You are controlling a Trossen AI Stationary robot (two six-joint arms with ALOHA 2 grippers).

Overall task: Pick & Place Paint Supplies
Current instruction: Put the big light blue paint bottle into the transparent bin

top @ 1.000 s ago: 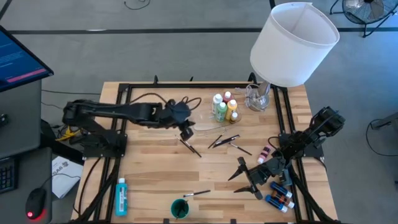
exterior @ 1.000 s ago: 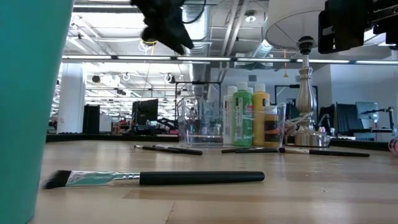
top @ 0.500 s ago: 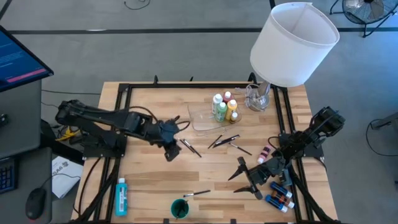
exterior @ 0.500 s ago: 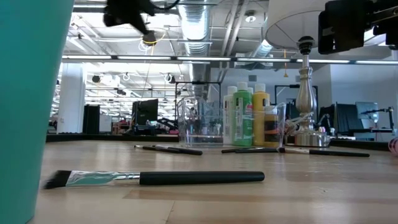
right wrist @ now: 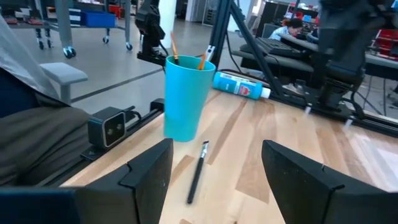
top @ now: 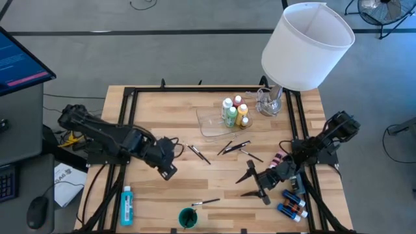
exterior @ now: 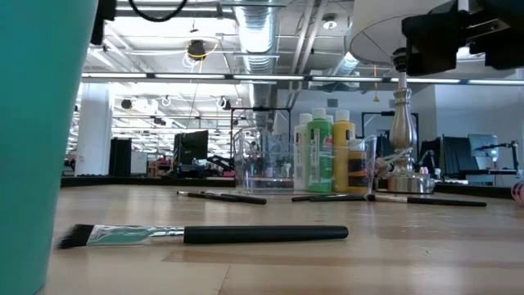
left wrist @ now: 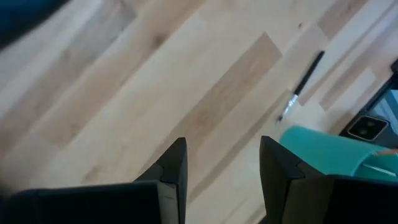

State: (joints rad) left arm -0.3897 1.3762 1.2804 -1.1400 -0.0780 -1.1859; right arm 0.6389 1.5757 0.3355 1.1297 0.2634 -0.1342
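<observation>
Several white-capped paint bottles [top: 234,112] stand in the right end of a clear tray [top: 211,125] at the far middle of the table. Thin dark brushes [top: 198,153] [top: 234,146] lie loose on the wood just in front of the tray. Another brush [top: 205,203] lies beside a teal cup [top: 188,218] at the near edge. My left gripper [top: 170,172] hangs mostly closed over bare wood left of centre, pointing steeply down, with nothing between its fingers [left wrist: 221,149]. My right gripper [top: 250,185] stands open and level at the near right, facing the cup [right wrist: 186,96].
A big white lampshade [top: 307,44] on a metal lamp stands at the far right corner. A pink bottle [top: 278,159] and blue bottles [top: 292,205] lie by the right arm's base. A blue bottle [top: 126,205] lies on its side at the near left.
My left gripper has swung from beside the tray toward the table's near left, away from the brushes, and has tipped down and rolled as it went. It stays mostly closed and carries nothing. The brushes and bottles lie where they were.
</observation>
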